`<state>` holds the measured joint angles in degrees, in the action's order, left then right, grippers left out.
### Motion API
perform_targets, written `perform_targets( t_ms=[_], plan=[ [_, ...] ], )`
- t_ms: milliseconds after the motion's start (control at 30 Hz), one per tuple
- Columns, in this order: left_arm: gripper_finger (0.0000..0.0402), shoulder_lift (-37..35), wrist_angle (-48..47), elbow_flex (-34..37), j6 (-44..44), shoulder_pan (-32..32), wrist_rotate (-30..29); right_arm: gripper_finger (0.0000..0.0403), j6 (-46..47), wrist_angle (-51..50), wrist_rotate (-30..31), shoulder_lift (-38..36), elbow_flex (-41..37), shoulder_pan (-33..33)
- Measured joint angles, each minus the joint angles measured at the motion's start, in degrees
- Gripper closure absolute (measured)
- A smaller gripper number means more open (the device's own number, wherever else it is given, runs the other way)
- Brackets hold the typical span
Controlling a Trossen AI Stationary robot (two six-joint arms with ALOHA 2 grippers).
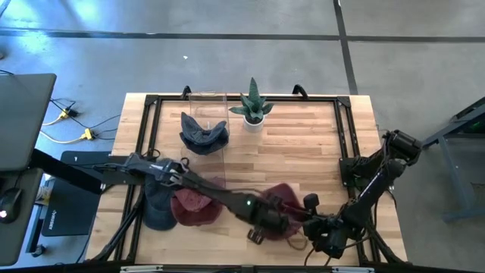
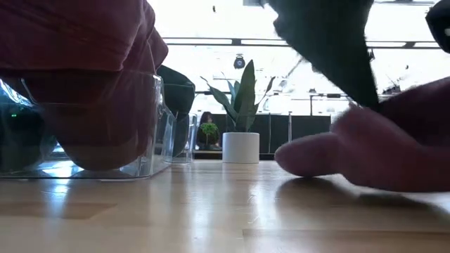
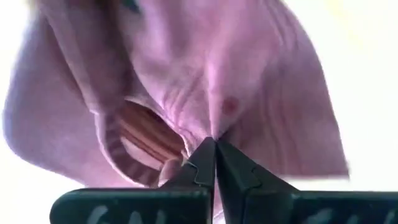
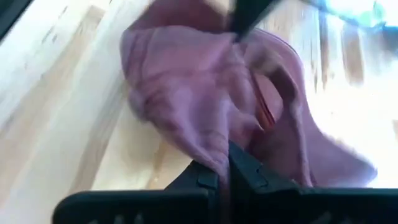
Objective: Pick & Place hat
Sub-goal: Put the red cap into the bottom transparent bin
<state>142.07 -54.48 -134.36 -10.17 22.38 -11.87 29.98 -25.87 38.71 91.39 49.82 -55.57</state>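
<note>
Maroon hat (image 3: 249,81) pinched in closed left claw (image 3: 215,144), right claw (image 4: 225,163) clamped on its other edge

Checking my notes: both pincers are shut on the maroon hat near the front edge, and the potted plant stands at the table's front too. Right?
Not quite. The plant stands at the back edge, as the high view shows. The rest holds: left pincer and right pincer are shut on the maroon hat.

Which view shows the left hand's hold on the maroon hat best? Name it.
The left wrist view: the left hand is shut on the maroon hat, pinching a fold. The high view shows hand and hat small. The low view shows the hat; the right wrist view shows mostly hat.
</note>
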Motion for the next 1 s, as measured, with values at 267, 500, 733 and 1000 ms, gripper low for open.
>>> perform_targets(
  t_ms=[267,500,733,1000],
  plan=[
    [0.0343,-2.86,3.80,0.25,1.06,2.65,4.92,0.0400,6.25,-0.57,-2.06,-1.62,0.00,-0.15],
    [0.0243,-2.26,9.40,0.47,11.46,2.30,5.52,0.0399,13.94,-1.64,-1.17,-2.17,0.00,0.01],
    [0.0235,-0.28,10.62,0.44,0.56,5.61,5.00,0.0396,16.56,-2.34,-0.89,-3.76,0.00,0.05],
    [0.0222,3.78,11.17,0.66,-16.73,7.62,-2.91,0.0396,16.26,-1.16,-0.08,-4.13,0.00,-0.09]
  ],
)
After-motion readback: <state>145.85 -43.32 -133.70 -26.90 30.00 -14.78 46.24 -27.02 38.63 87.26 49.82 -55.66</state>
